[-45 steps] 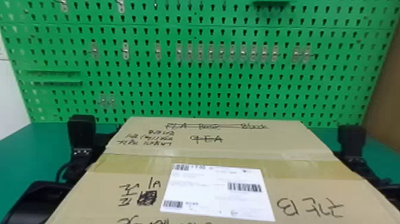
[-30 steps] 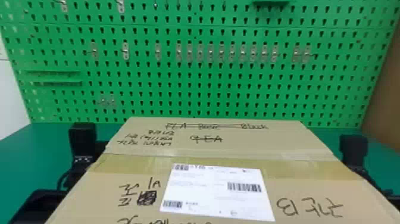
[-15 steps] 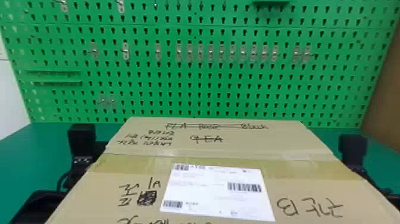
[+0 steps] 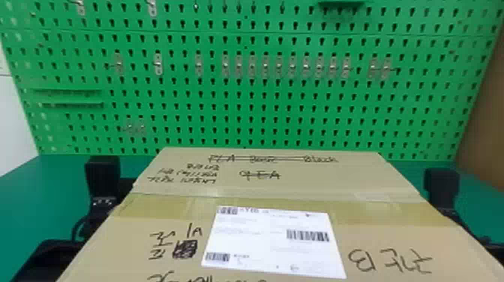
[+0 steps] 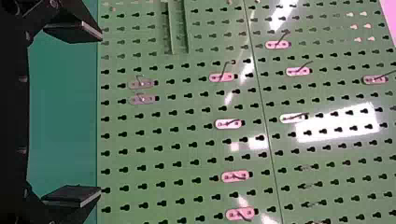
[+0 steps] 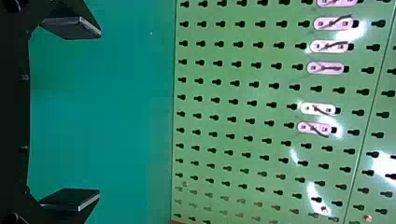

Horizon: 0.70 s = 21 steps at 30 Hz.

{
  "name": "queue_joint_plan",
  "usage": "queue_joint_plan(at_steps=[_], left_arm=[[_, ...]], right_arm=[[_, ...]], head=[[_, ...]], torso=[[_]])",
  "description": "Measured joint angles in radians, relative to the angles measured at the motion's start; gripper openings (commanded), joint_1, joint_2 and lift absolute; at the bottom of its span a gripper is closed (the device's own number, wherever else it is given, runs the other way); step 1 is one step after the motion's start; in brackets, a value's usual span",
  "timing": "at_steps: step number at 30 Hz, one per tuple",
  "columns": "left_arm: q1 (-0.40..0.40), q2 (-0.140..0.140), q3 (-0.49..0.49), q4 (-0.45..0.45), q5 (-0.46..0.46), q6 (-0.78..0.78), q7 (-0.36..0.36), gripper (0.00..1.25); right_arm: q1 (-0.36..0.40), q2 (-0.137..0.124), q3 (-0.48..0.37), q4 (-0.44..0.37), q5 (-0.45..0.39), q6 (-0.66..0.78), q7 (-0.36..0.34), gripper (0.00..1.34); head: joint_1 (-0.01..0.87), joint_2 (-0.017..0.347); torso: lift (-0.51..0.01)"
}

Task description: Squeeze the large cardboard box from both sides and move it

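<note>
The left gripper [image 5: 100,113] and right gripper [image 6: 99,112] are held wide open and empty. Between them, the box [image 4: 318,180] is flanked on both sides, though contact cannot be confirmed. The squeeze seems to be in hand; next, even inward pressure is needed before lifting or sliding.

Large cardboard box [image 4: 123,243]: brown, shut, flat on top, in front of the green board [image 4: 262,107]
Shiny tape [image 4: 367,214]: runs side to side, like the board
White label [image 4: 243,240]: stuck on top, its board-side edge over the tape
Black writing [image 4: 185,249]: on both sides of the tape, some crossed out
</note>
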Motion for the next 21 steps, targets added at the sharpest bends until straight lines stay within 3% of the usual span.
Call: queue_joint_plan(at_steps=[15,21], left_arm=[[-0.006,0.0,-0.004,0.0,-0.006,0.0,0.0,1.12],[-0.008,-0.004,-0.002,0.0,-0.006,0.0,0.0,1.12]], right_arm=[[-0.01,0.076,-0.017,0.029,0.002,-0.031,0.0,1.24],[-0.013,0.078,-0.011,0.031,0.002,-0.033,0.0,1.24]], head=[[0.398,0.051],[0.398,0.051]], torso=[[-0.209],[-0.209]])
